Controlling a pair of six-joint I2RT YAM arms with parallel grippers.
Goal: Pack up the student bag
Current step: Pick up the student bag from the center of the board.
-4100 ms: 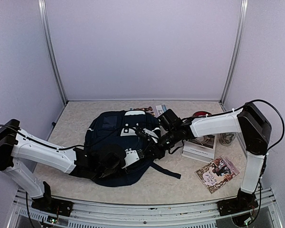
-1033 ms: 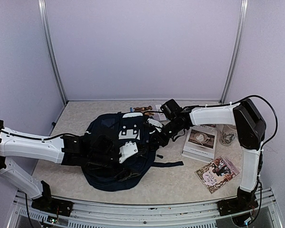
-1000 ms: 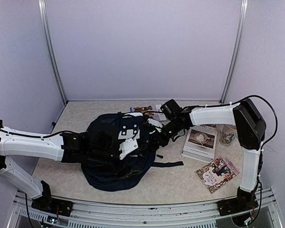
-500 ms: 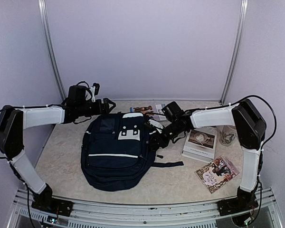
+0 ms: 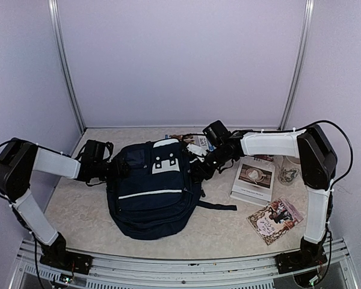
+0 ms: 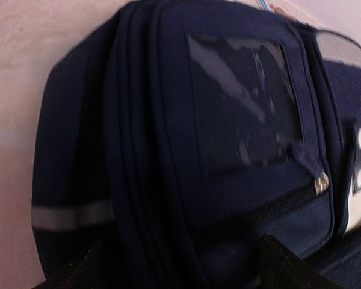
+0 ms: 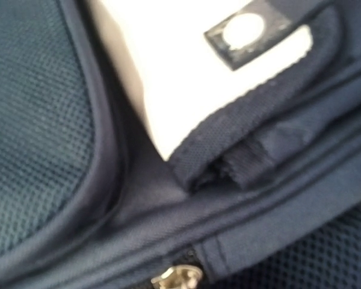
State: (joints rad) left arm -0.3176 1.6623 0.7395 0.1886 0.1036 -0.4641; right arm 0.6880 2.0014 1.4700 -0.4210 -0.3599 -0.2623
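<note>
The student bag (image 5: pixel 149 195), dark navy with white patches near its top and a pale stripe across the front pocket, lies flat in the middle of the table. My left gripper (image 5: pixel 118 168) is low at its upper left side. In the left wrist view the dark fingers (image 6: pixel 284 266) stand wide apart, open, with the bag's (image 6: pixel 168 150) seamed side wall between them. My right gripper (image 5: pixel 197 173) presses on the bag's upper right edge. Its fingers are out of frame in the right wrist view; a metal zipper pull (image 7: pixel 175 279) sits where the shut jaws meet.
A white book (image 5: pixel 253 180) lies right of the bag, with a picture booklet (image 5: pixel 275 220) nearer the front. A glass jar (image 5: pixel 287 174) and a red object (image 5: pixel 253 144) stand at the far right. Leaflets (image 5: pixel 195 142) lie behind the bag. A black strap (image 5: pixel 219 206) trails right.
My left arm left the top of the bag, swung to the back left, then came down at the bag's left side. The bag now lies flatter. The right gripper stayed on the right edge.
</note>
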